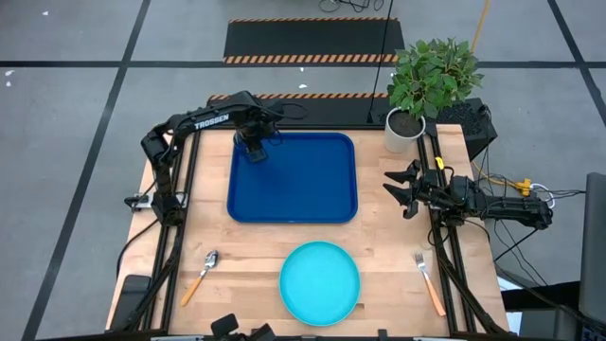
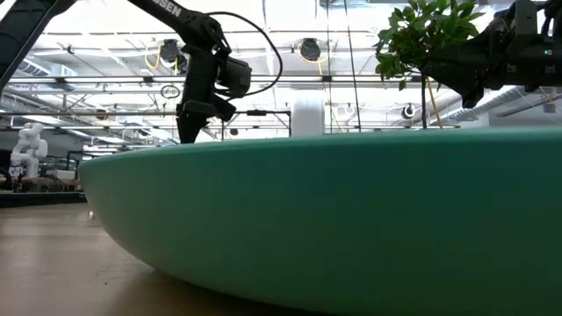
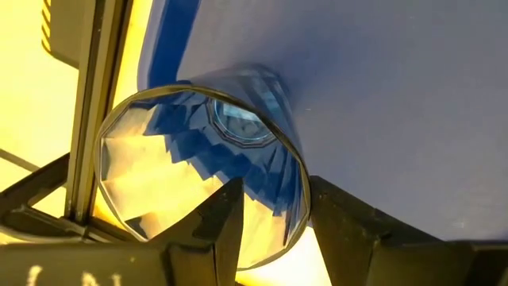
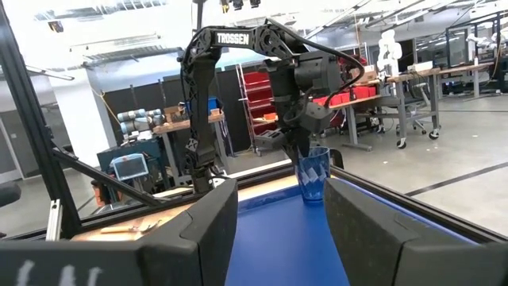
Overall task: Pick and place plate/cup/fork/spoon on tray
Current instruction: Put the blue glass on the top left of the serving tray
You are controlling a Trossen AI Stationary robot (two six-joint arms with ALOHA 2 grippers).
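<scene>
The see-through cup (image 1: pixel 257 152) stands upright on its base in the far left corner of the blue tray (image 1: pixel 294 214). My left gripper (image 1: pixel 253 144) is above it, pointing down and open, with one finger inside the cup (image 3: pixel 230 127) and one outside. The cup also shows in the right wrist view (image 4: pixel 314 171). The cyan plate (image 1: pixel 320 282) lies near the table's front edge and fills the low view (image 2: pixel 351 219). The spoon (image 1: pixel 200 276) lies to the plate's left and the fork (image 1: pixel 428 282) to its right. My right gripper (image 1: pixel 401 190) is open and empty, right of the tray. My left gripper (image 3: pixel 274 206) stands astride the cup's wall at the rim (image 3: pixel 302 199), one finger inside and one outside, coming from above. A gap shows between the inner finger (image 3: pixel 226 222) and the wall. Whether the outer finger (image 3: pixel 341 226) touches the wall I cannot tell.
A white plant pot (image 1: pixel 404 131) with a green plant stands at the table's far right corner, just behind my right gripper. Most of the tray's floor is bare. Black frame rails run along the table's left and right sides.
</scene>
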